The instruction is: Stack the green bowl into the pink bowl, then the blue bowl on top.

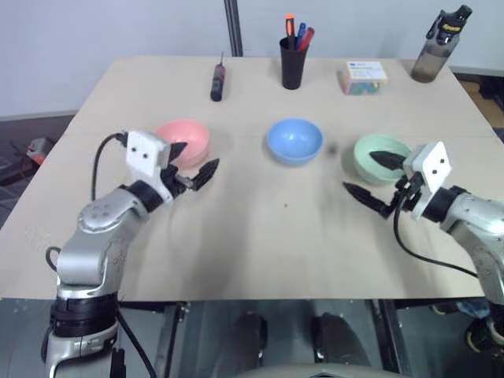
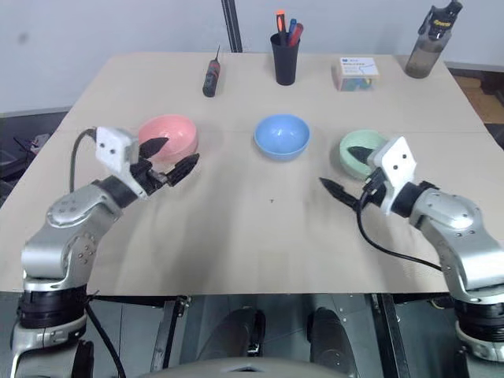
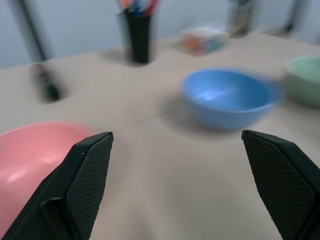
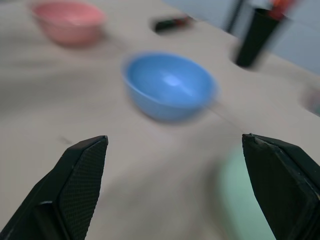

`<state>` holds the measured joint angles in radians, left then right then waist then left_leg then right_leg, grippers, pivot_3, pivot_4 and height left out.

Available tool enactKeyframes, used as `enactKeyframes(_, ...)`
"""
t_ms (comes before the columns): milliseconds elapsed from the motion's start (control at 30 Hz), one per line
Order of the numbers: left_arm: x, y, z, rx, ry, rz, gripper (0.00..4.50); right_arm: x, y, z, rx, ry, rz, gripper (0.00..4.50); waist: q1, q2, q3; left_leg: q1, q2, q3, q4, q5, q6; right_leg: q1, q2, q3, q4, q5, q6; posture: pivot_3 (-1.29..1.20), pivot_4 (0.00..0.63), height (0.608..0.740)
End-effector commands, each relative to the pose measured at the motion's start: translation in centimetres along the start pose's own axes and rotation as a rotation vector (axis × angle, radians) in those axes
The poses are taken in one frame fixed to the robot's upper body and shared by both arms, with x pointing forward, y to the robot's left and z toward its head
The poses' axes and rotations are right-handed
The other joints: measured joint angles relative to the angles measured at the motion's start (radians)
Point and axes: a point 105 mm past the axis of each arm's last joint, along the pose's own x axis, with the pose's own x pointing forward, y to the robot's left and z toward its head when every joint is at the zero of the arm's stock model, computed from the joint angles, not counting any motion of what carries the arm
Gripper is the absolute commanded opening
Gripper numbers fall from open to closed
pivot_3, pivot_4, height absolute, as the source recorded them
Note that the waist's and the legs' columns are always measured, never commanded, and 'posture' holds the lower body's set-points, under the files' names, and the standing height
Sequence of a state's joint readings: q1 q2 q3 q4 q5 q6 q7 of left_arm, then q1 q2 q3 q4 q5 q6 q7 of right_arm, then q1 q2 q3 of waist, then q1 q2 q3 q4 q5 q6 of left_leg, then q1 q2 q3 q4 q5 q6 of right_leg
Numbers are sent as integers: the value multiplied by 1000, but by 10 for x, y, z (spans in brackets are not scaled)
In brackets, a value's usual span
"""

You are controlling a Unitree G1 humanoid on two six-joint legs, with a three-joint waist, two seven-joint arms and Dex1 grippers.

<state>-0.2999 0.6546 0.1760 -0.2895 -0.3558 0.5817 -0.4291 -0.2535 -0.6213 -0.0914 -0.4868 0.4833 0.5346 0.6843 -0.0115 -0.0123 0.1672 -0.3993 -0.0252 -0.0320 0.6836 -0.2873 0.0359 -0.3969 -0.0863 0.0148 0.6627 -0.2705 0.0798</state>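
The three bowls sit in a row across the tabletop, none yet stacked: the pink bowl at the 9 o'clock end, the blue bowl in the middle, the green bowl at the 3 o'clock end. What the first move turns on is that the green bowl lies right at the right gripper, so that arm looks the nearer one to take it. One black finger reaches over the bowl's rim while the other hangs over bare tabletop toward 7 o'clock of it; the jaws are spread wide and grasp nothing. The right hand is held roughly level, pointing across toward the blue bowl. The left gripper is likewise released and empty, level, with the pink bowl to the left of its fingers.
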Motion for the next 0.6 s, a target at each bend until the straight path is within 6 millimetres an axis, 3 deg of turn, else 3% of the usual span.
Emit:
enactKeyframes(33, 8, 11, 5, 310, 135, 35, 4389, 8, 28, 23, -35, -108, 135, 4500, 0, 0, 0, 0, 0, 0, 0, 0, 0, 0, 0, 0, 0, 0, 0, 0, 150, 740)
enactKeyframes(167, 18, 26, -2, 490, 287, 32, 4389, 16, 33, 24, -52, -120, 157, 4500, 1, 0, 0, 1, -1, 0, 0, 0, 0, 0, 0, -1, 0, 0, 0, 0, 150, 740)
enactKeyframes(400, 39, 30, -14, 582, 398, -25, 4389, 22, 43, 28, -75, -152, 201, 4500, 0, 0, 0, 0, -1, 0, 0, 0, 0, 0, 1, -1, 0, 0, 0, 0, 150, 740)
enactKeyframes(533, 49, 28, -15, 617, 404, -67, 3425, 21, 43, 31, -96, -162, 187, 4500, 0, 0, 1, 0, -1, 0, 0, 0, 0, 0, 1, -1, 0, 0, 0, 0, 150, 740)
enactKeyframes(600, 51, 29, -16, 621, 404, -69, 2565, 21, 43, 31, -102, -164, 178, 4500, 0, 0, 1, 0, -1, 0, 0, 0, 0, 0, 1, -1, 0, 0, 0, 0, 150, 740)
